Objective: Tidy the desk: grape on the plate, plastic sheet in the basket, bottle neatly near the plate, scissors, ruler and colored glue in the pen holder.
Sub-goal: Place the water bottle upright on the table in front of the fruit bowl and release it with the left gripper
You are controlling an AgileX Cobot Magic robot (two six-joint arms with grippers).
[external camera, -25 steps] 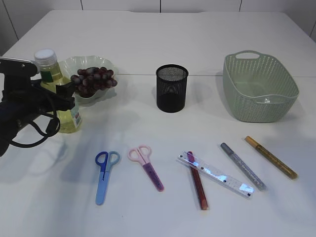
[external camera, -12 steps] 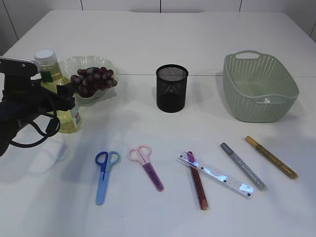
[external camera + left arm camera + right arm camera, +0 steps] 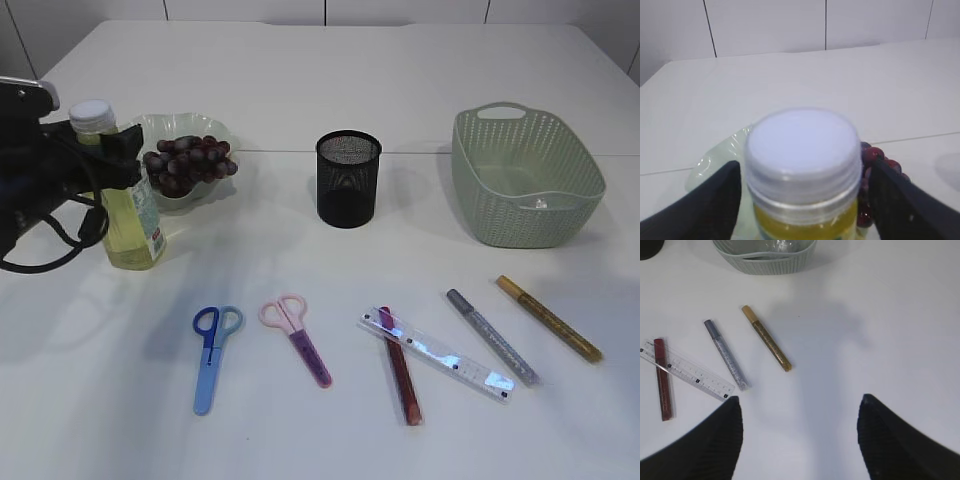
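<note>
At the far left of the exterior view, the left gripper (image 3: pixel 108 165) straddles the neck of the bottle (image 3: pixel 128 215), its jaws spread wide; in the left wrist view a gap shows on each side of the white cap, so the fingers are apart and clamp nothing. The bottle stands upright just beside the plate (image 3: pixel 222 135), a pale scalloped glass-like dish, so this step looks finished. The grape (image 3: pixel 188 162), a dark, glossy cluster, already lies on the plate.

Lower in the frame, the blue scissors (image 3: pixel 211 355) and the pink scissors (image 3: pixel 297 336) lie flat on the matte white table (image 3: pixel 300 70), untouched. At upper centre stands the pen holder (image 3: pixel 348 179), a black mesh cylinder that appears empty. Right of centre, the clear ruler (image 3: pixel 440 354) lies across a red glue stick (image 3: pixel 402 378), with a silver glue stick (image 3: pixel 490 336) and a gold glue stick (image 3: pixel 549 317) beside them; all are slim and glittery. All of these are left to do.

At upper right, the green woven-look basket (image 3: pixel 580 190) holds something faintly clear at its bottom, probably the plastic sheet (image 3: pixel 535 200). The right gripper (image 3: pixel 799 437) hovers over bare table, fingers wide apart and empty.
</note>
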